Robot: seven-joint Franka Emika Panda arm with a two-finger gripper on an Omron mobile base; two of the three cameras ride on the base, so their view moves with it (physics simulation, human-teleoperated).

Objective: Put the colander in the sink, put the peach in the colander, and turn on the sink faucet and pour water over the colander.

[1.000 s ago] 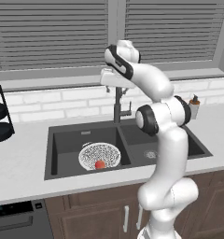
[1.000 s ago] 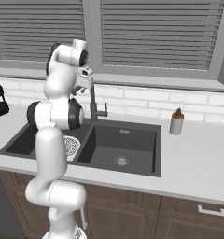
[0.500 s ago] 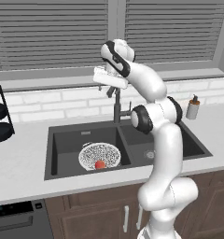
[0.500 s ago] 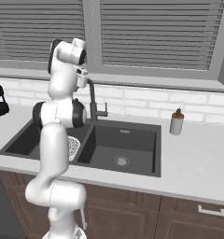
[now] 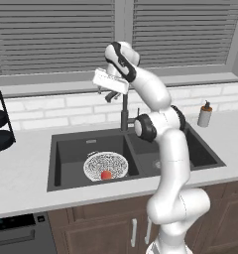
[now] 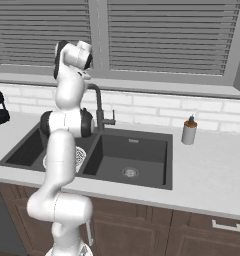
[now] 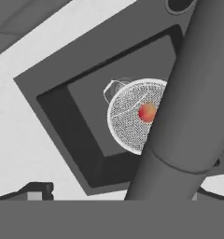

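At centre-left of the left base view, I see the colander sitting in the left basin of the sink, with the peach resting inside it near its front edge. Hand view shows the same: colander at frame centre, peach on its mesh, partly cut off by the thick grey faucet pipe crossing the right side close to the camera. Upper centre of the left base view, the gripper is raised at the top of the faucet, above the basins; its jaws stand released and hold nothing. I cannot tell whether they touch the spout. Soap bottle stands on the bench at right; black rack at the left edge.
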